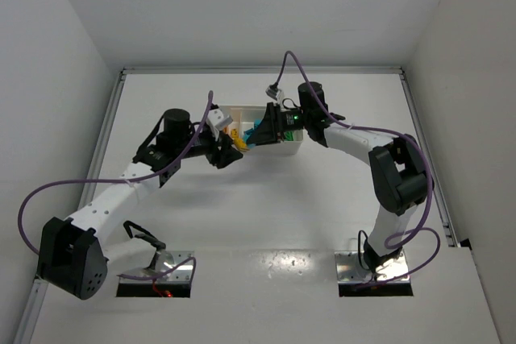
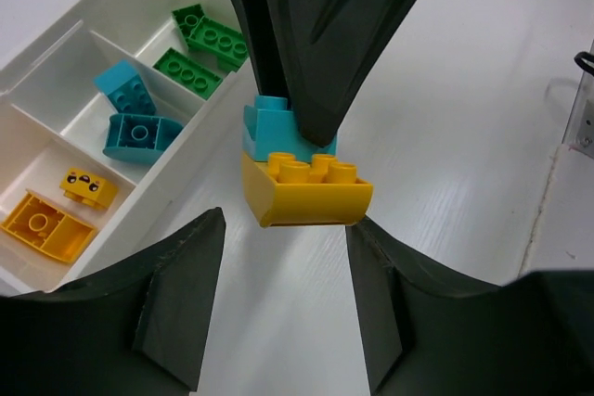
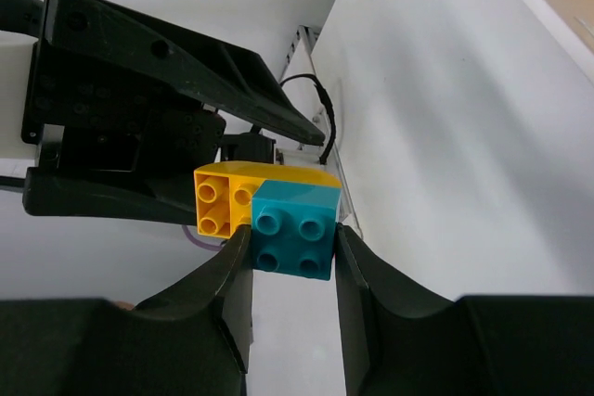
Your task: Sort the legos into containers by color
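Note:
A cyan brick (image 3: pixel 295 234) is stuck to a yellow brick (image 3: pixel 221 201). My right gripper (image 3: pixel 292 231) is shut on the cyan brick and holds the pair above the table, just in front of the white tray (image 1: pixel 292 149). In the left wrist view the yellow brick (image 2: pixel 311 194) hangs under the cyan brick (image 2: pixel 269 132), just beyond my open left gripper (image 2: pixel 285 229); its right corner is close to one finger. The tray's compartments hold three green bricks (image 2: pixel 209 39), two cyan bricks (image 2: pixel 139 134) and two yellow bricks (image 2: pixel 42 224).
The two grippers meet at the tray's front left corner (image 1: pixel 234 130) in the top view. A raised rail (image 1: pixel 109 130) runs along the table's left edge. Purple cables (image 1: pixel 48 191) loop beside both arms.

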